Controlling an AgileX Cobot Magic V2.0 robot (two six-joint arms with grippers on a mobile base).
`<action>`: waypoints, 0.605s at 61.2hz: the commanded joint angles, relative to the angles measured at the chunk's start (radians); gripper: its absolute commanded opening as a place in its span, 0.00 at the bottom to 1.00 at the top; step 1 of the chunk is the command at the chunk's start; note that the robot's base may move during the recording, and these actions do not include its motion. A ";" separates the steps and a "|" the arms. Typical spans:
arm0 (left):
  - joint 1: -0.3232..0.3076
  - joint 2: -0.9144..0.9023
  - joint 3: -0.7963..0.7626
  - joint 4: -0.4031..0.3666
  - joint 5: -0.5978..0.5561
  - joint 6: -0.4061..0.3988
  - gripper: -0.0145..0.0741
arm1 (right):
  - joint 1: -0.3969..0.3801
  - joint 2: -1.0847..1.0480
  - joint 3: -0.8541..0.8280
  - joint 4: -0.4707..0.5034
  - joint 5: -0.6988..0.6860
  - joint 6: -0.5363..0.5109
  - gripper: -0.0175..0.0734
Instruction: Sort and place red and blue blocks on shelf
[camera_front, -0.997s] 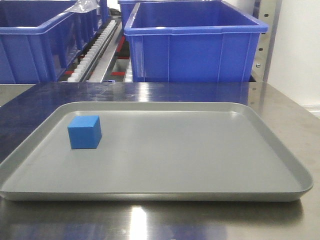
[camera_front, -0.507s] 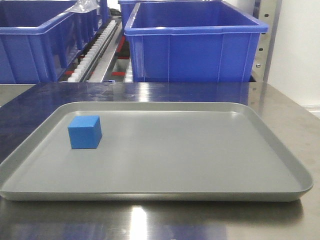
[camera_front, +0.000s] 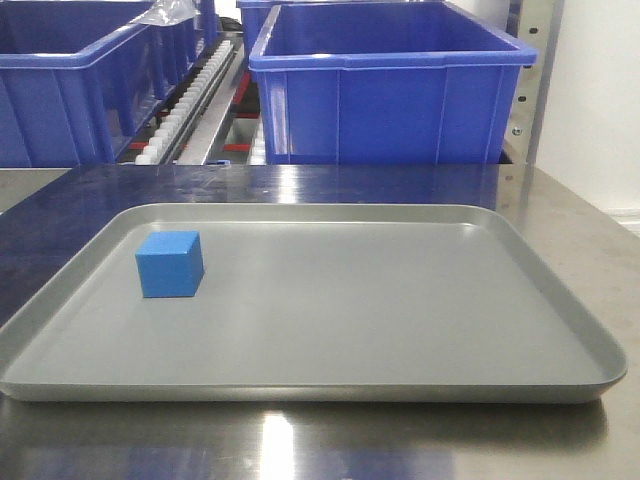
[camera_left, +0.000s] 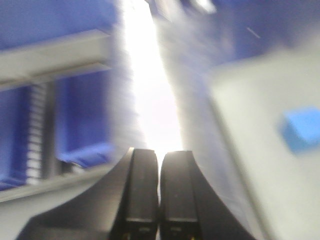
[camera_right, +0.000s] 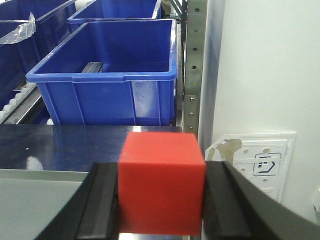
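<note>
**Red block held on the right, shelf bin dead ahead**

Grips the red block (camera_right: 161, 182) in the right end effector (camera_right: 161, 200), closed to the cube's width with 1 dark finger (camera_right: 102, 202) flat against each side face. Sits square and upright in that hold. Faces the shelf head-on: nearest blue bin (camera_right: 107, 85) ahead and a little left of the cube, open-topped, with something dark and unclear lying at the back. Stands close to a steel upright (camera_right: 192, 65) just right of the bin, with white wall (camera_right: 260, 65) beyond.

Calls, as a judgement, for a carry forward and slightly left, high enough to pass the bin's front rim. Needs no wrist turn for the release: a cube, so no long axis. Offers plenty of room inside the bin and little on the upright's side.

Finds the blue block (camera_front: 169, 264) resting flat on the grey tray (camera_front: 380, 300), toward its rear left, near the left rim but not touching it. Shows the left end effector (camera_left: 159, 195) with fingers pressed together and nothing between them, in a blurred wrist view, with the blue block ahead and to its right. Makes the left arm probably the nearer 1 for that cube.

Rests the tray on a polished steel tabletop (camera_front: 300, 185), glossy and likely slick. Shows neither arm in the front view.
</note>
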 joint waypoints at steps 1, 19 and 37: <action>-0.101 0.076 -0.079 -0.001 -0.031 -0.014 0.30 | -0.001 0.010 -0.026 -0.010 -0.095 -0.006 0.27; -0.282 0.371 -0.263 0.013 0.007 -0.392 0.34 | -0.001 0.010 -0.026 -0.010 -0.095 -0.006 0.27; -0.372 0.667 -0.513 0.131 0.354 -0.696 0.87 | -0.001 0.010 -0.026 -0.010 -0.095 -0.006 0.27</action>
